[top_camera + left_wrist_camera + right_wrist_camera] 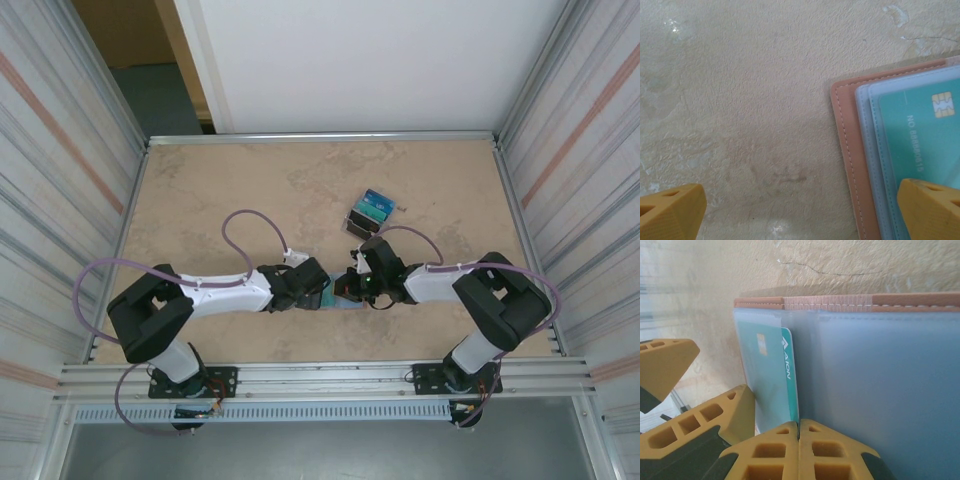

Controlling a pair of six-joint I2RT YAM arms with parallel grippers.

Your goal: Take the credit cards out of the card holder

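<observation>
The card holder [340, 300] is lying open on the desk [220, 180], near the front edge and about midway between the two arms. The left end effector [318, 287] is reaching in from the left and the right end effector [352, 285] from the right, so the two are almost meeting over it.

In the left wrist view, the left end effector is standing released, its yellow fingers [670, 212] spread wide. One finger is hanging over bare desk, and the other is sitting over the corner of the card holder, above a teal credit card [920, 140] with a gold chip. That card is resting inside a translucent sleeve [875, 165], with the salmon-pink stitched border showing just beside it.

In the right wrist view, the right end effector [799, 447] is clenched, its two fingertips pressing together right at the end of the credit card's long edge. Whether they are pinching the card or the sleeve is not clear. The pink spine is running across the top of this view, with frosted blue pockets below it.

A clear box with a blue-teal top [369, 213] is sitting on the desk farther back and slightly right, apart from the card holder.
</observation>
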